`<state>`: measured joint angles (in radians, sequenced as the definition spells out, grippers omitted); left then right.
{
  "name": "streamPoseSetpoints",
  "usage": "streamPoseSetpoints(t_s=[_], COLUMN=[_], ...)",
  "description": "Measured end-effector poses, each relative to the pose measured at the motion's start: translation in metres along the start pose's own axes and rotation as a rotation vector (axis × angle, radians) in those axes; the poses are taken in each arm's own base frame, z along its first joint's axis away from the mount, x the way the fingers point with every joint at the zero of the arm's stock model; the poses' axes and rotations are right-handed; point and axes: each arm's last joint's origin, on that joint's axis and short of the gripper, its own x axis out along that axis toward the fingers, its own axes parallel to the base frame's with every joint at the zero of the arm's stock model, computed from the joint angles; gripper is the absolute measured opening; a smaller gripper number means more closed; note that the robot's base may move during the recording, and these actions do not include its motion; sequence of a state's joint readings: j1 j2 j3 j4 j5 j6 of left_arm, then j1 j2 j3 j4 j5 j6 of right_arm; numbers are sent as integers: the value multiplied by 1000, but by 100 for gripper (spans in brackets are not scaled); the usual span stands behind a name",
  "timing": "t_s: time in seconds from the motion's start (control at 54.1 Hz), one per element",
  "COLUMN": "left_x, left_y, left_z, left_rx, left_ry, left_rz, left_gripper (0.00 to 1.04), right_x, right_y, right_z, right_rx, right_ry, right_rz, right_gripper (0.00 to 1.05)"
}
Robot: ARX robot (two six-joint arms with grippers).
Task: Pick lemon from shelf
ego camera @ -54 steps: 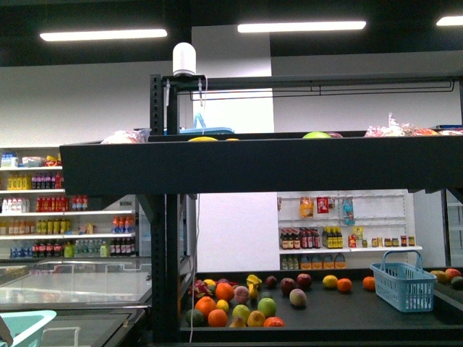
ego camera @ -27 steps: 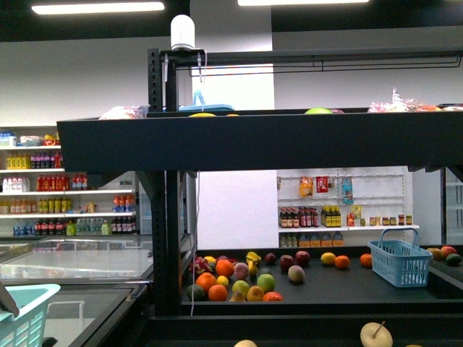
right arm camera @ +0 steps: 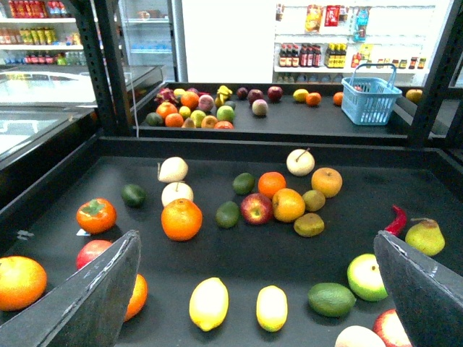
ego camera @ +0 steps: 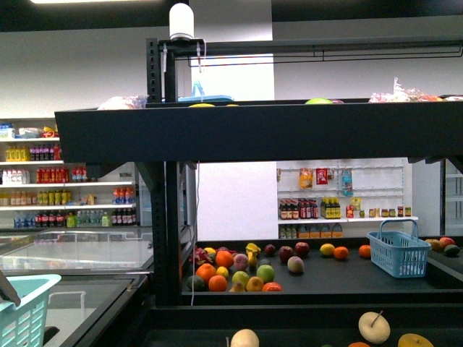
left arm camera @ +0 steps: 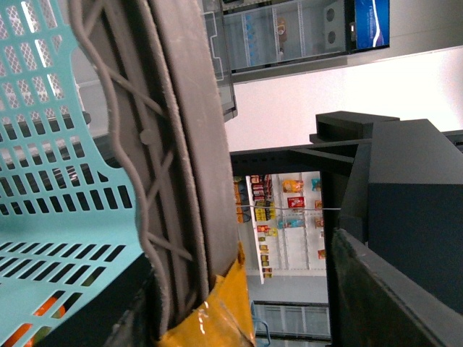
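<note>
Right gripper open above the fruit tray of the black shelf

At far left a teal lattice-plastic basket [ego camera: 22,318] lies against the left gripper [left arm camera: 181,166], whose grey ribbed finger runs along the mesh (whether it grips anything I cannot tell). The shelf [ego camera: 260,134] is matt black metal, with perforated upright posts and wide shallow trays. The right gripper [right arm camera: 255,238] hangs over a tray with its two flat grey fingers spread wide and nothing between them. On the tray's dull floor lie a glossy persimmon [right arm camera: 95,215], a dimpled orange [right arm camera: 181,219], then the lemon [right arm camera: 208,303], which is smooth, oval and pale yellow, just beside a second lemon [right arm camera: 272,307]. A dark lime [right arm camera: 330,298] lies further right. A blue slatted basket [right arm camera: 369,101] stands on the far tray.
</note>
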<state>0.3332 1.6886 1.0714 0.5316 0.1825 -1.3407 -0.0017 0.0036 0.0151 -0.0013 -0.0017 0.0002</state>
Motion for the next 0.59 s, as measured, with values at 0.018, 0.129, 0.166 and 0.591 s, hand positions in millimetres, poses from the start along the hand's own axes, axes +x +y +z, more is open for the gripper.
streamPoseSetpoints(t_s=[0.018,0.129,0.166,0.591], left_x=[1,4,5,-4], left_y=[1,6,8,-11], left_z=[0,0,-1,-18], left_rx=[2,13,15,122], left_ry=[0,3,3,152], left_rz=[5,21,28,-4], left_gripper=[59,39,32,15], right_x=[0,0,0,0], right_y=[0,0,0,0], right_z=[0,0,0,0], right_rx=[0,0,0,0], right_ry=[0,0,0,0], right_rz=[0,0,0,0], right_gripper=[97,97,97,97])
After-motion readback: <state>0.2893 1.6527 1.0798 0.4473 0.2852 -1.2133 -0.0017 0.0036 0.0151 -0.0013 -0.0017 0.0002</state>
